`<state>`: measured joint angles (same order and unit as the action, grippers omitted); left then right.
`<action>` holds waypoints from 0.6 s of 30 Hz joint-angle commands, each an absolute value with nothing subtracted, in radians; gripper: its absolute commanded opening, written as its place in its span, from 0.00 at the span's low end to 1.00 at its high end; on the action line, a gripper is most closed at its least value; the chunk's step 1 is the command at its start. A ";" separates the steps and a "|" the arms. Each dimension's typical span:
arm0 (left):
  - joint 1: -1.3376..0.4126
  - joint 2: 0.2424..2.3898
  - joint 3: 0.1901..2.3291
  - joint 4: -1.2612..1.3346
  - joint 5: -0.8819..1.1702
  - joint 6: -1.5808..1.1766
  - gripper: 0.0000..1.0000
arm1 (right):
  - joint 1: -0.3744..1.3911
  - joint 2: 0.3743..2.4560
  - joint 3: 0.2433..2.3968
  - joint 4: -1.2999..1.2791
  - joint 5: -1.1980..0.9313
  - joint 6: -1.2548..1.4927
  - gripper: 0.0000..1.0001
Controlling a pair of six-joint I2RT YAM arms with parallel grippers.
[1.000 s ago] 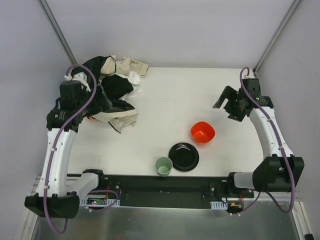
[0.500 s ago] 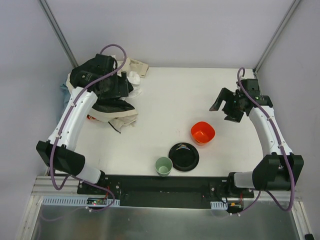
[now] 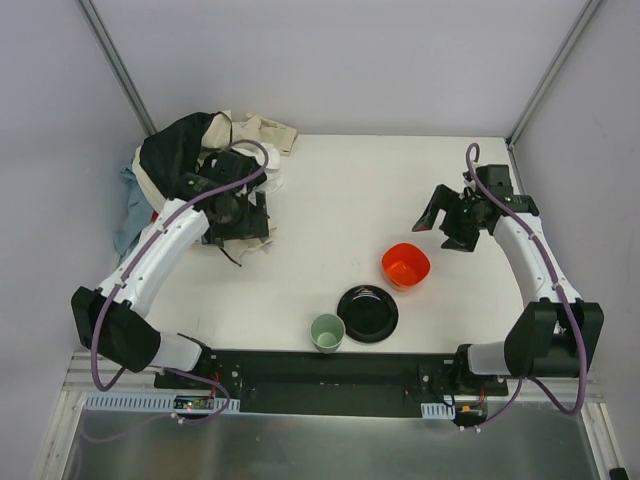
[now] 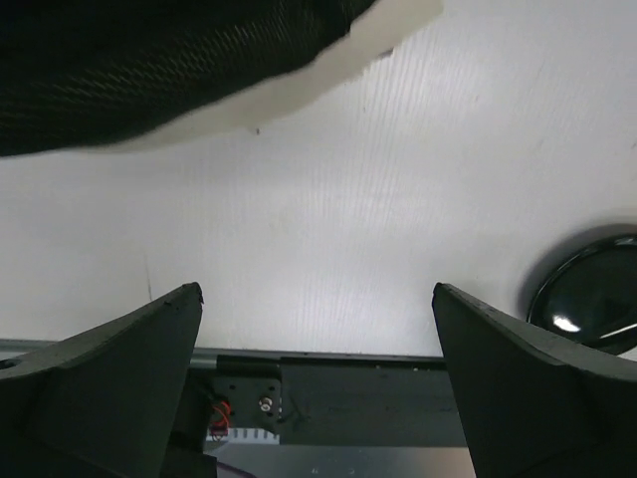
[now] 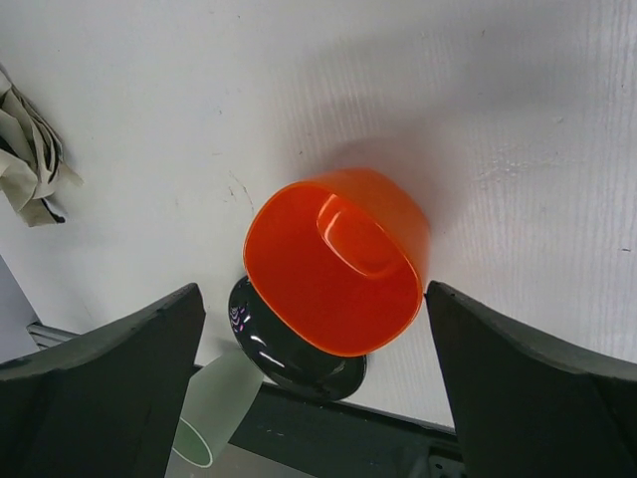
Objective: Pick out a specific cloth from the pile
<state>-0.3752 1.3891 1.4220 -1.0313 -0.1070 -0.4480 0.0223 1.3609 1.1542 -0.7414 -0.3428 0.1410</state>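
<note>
Sprawling over the matte white table's (image 3: 340, 190) far-left corner, the crumpled pile (image 3: 180, 150) shows black mesh with cream trim; a bit of orange-red cloth can be made out. Left gripper (image 4: 314, 289) and right gripper (image 5: 314, 289) both gape, the right facing a glossy rounded orange bowl (image 5: 338, 264).

Pile (image 3: 178, 150): black cream-trimmed fabric heaped over beige, white, teal-blue pieces, far-left corner.

The right pincer (image 5: 314, 289) stood wide apart and held nothing, its 2 dark fingers (image 5: 100, 388) framing an orange bowl (image 5: 333, 264) on the white surface (image 5: 478, 100). A black plate (image 5: 299, 368) showed partly behind the bowl, with 1 pale green cup (image 5: 214, 423) near it. Crumpled beige fabric (image 5: 30, 159) lay at the left edge.
</note>
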 commanded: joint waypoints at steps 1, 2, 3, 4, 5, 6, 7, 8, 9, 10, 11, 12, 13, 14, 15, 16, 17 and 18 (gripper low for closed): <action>-0.439 1.376 1.274 -1.005 -0.087 -0.581 0.99 | 0.026 1.351 1.128 -0.739 -0.357 0.121 0.96; -0.440 1.387 1.252 -0.985 -0.081 -0.590 0.99 | 0.026 1.348 1.118 -0.739 -0.357 0.121 0.96; -0.442 1.403 1.234 -0.970 -0.083 -0.595 0.99 | 0.028 1.345 1.111 -0.738 -0.354 0.121 0.96; -0.443 1.422 1.226 -0.948 -0.084 -0.595 0.99 | 0.026 1.342 1.101 -0.738 -0.354 0.120 0.96; -0.445 1.449 1.223 -0.931 -0.095 -0.592 0.99 | 0.026 1.339 1.094 -0.741 -0.351 0.121 0.96; -0.446 1.482 1.221 -0.916 -0.109 -0.586 0.99 | 0.026 1.338 1.086 -0.741 -0.348 0.121 0.96; -0.446 1.512 1.223 -0.899 -0.126 -0.584 0.99 | 0.026 1.336 1.078 -0.739 -0.348 0.123 0.96; -0.446 1.550 1.229 -0.884 -0.142 -0.583 0.99 | 0.026 1.336 1.069 -0.739 -0.350 0.120 0.96; -0.446 1.587 1.241 -0.870 -0.150 -0.577 0.99 | 0.026 1.336 1.066 -0.741 -0.350 0.120 0.96; -0.446 1.630 1.256 -0.852 -0.156 -0.569 0.99 | 0.026 1.336 1.062 -0.741 -0.350 0.120 0.96; -0.446 1.667 1.276 -0.838 -0.160 -0.560 0.99 | 0.026 1.336 1.058 -0.742 -0.350 0.118 0.96; -0.446 1.711 1.296 -0.831 -0.167 -0.555 0.99 | 0.026 1.335 1.055 -0.741 -0.351 0.120 0.96; -0.446 1.764 1.324 -0.831 -0.181 -0.549 0.99 | 0.026 1.336 1.054 -0.744 -0.353 0.120 0.96; -0.446 1.801 1.348 -0.830 -0.198 -0.543 0.99 | 0.026 1.336 1.055 -0.745 -0.356 0.120 0.96; -0.443 1.827 1.368 -0.830 -0.218 -0.540 0.99 | 0.026 1.338 1.057 -0.750 -0.357 0.118 0.96; -0.440 1.854 1.391 -0.831 -0.230 -0.535 0.99 | 0.026 1.339 1.058 -0.752 -0.357 0.117 0.96; -0.436 1.873 1.407 -0.831 -0.235 -0.532 0.99 | 0.026 1.339 1.060 -0.755 -0.357 0.117 0.96; -0.430 1.890 1.422 -0.833 -0.235 -0.529 0.99 | 0.026 1.339 1.060 -0.756 -0.356 0.115 0.96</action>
